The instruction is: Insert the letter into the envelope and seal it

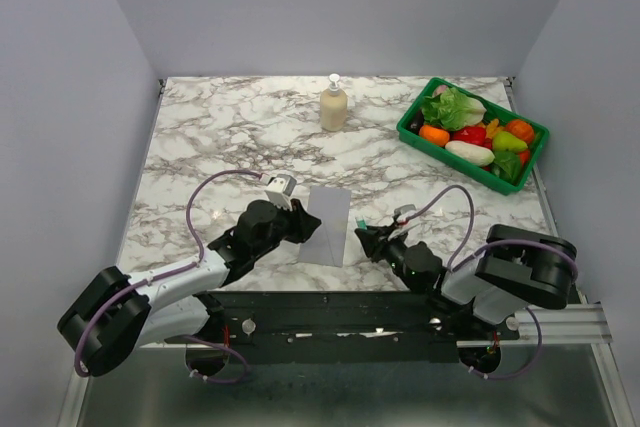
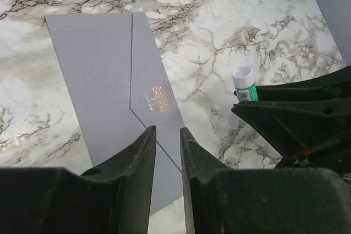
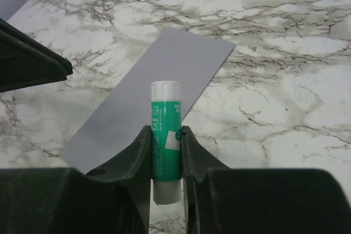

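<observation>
The envelope (image 1: 328, 224), by the bench's near edge, should wait while the narrowly open, empty left gripper (image 2: 167, 132) uncaps the glue stick clamped in the right gripper (image 3: 166, 131).

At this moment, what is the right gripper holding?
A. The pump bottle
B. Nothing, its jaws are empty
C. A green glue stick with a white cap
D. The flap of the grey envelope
C: in the right wrist view, the green glue stick sits clamped between the right gripper fingers, with the envelope lying on the table beyond it.
</observation>
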Controlling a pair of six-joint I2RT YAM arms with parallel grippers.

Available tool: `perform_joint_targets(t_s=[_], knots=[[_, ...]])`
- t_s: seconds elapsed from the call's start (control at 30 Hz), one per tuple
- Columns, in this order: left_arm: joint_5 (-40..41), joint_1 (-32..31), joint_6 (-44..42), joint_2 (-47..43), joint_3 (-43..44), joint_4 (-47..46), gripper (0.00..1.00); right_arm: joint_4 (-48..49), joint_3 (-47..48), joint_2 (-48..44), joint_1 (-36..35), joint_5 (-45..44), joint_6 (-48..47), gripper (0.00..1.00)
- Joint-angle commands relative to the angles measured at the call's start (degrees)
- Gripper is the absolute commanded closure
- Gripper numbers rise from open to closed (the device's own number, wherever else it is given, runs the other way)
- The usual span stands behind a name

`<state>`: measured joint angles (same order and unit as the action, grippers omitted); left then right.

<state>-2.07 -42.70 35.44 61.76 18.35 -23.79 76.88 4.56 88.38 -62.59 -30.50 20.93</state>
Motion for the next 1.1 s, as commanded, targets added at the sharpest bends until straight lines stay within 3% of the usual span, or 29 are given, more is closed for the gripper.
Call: perform_joint_targets(t_s=[0.0, 0.2, 0.3, 0.33, 0.37, 0.43, 0.77, 1.07], knots=[[1.3, 0.3, 0.5, -1.7, 1.6, 1.2, 0.67, 19.3, -1.5, -3.6, -0.4, 2.5, -1.8, 0.99], [-1.7, 0.3, -0.1, -3.1, 4.8, 3.7, 0.67, 14.2, -3.9, -16.8, -0.3, 13.7, -4.3, 0.99], [-5.1, 0.2, -1.3, -2.1, 7.7, 5.2, 0.67, -7.6, 1.3, -29.5, -0.4, 18.9, -2.4, 0.99], [-6.2, 0.3, -2.0, -1.6, 9.2, 5.6, 0.67, -25.5, 3.9, -32.7, -0.4, 19.7, -1.6, 0.99], [-8.0, 0.3, -2.4, -1.1, 10.0, 5.9, 0.67, -32.9, 10.2, -34.8, -0.4, 21.2, -0.7, 0.99], [-9.4, 0.1, -2.7, 0.3, 12.3, 7.3, 0.67, -44.7, 13.9, -37.9, -0.4, 22.0, -1.3, 0.99], [-9.2, -3.4, -6.2, 1.8, 19.4, 12.7, 0.69, -54.6, 17.9, -41.0, -0.3, 22.5, -1.1, 0.99], [-3.0, -10.3, -9.7, 3.4, 24.1, 19.0, 0.69, -55.5, 19.6, -40.2, -0.4, 22.0, -1.0, 0.99]])
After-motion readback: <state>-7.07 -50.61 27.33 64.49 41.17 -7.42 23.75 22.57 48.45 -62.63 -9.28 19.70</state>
